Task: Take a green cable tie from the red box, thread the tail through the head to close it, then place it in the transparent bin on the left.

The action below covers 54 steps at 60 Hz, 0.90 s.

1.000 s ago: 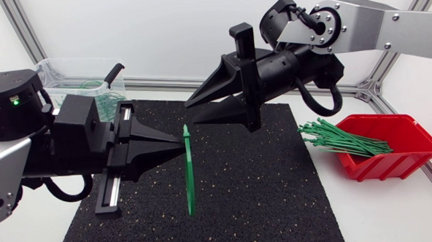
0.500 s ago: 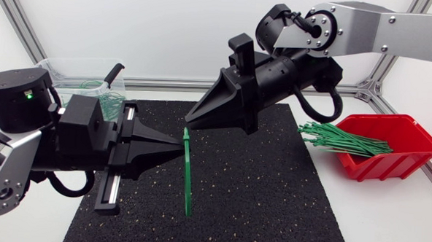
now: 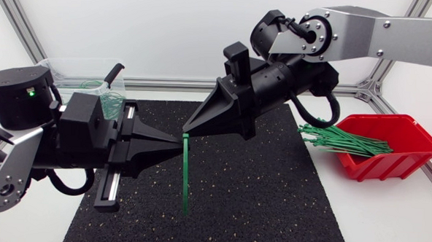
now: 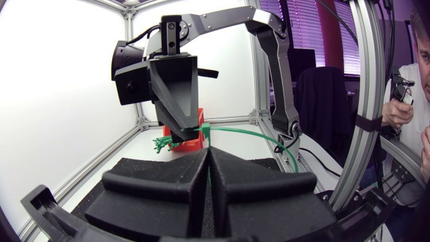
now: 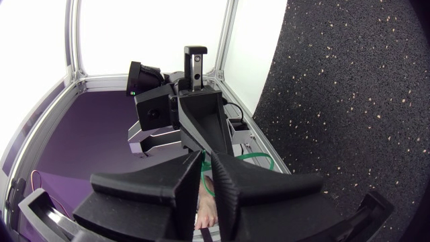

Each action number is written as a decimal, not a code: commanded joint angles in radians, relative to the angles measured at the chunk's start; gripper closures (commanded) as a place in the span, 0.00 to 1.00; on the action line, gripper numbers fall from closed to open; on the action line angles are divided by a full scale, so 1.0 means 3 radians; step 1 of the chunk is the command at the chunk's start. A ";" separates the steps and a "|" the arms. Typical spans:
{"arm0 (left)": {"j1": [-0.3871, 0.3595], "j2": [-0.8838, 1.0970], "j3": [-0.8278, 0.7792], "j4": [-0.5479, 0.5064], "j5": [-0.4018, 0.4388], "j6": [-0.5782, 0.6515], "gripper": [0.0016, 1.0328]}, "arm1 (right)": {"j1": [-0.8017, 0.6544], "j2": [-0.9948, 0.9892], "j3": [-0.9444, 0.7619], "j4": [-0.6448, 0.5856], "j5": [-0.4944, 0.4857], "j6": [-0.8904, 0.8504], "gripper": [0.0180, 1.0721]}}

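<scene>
A green cable tie [image 3: 186, 174] hangs over the black mat, head end up and tail bent round in a loop back to the head. My left gripper [image 3: 180, 141] is shut on it just below the head. My right gripper [image 3: 188, 127] comes in from the back right, its tips closed on the tie's head end. In the left wrist view the tie [image 4: 255, 133] curves away beside my left gripper [image 4: 208, 153], with the right gripper [image 4: 189, 131] right ahead. The right wrist view shows the green strip [image 5: 205, 176] in the narrow slit of my right gripper [image 5: 207, 158]. The red box [image 3: 393, 167] stands at the right, the transparent bin [image 3: 61, 65] at the back left.
A bundle of green ties [image 3: 343, 139] sticks out of the red box toward the mat [image 3: 271, 204]. A few closed ties [image 3: 107, 98] lie in the transparent bin. Aluminium frame rails run along the back edge.
My right gripper has come down and left to the tie's head and its fingers have closed. The tie has swung to hang straighter; the left gripper has kept its hold.
</scene>
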 commanded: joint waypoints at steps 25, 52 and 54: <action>-0.0061 -0.0040 0.0096 -0.0125 0.0069 0.0077 0.97 | 0.0042 -0.0076 -0.0098 -0.0027 0.0073 -0.0129 0.95; -0.0532 -0.0536 0.0157 -0.0621 -0.0028 -0.0015 0.97 | -0.0071 0.0252 -0.0026 -0.0022 0.0139 -0.0093 0.95; -0.0537 -0.0536 0.0152 -0.0621 -0.0028 -0.0015 0.97 | -0.0071 0.0262 -0.0031 -0.0022 0.0139 -0.0093 0.95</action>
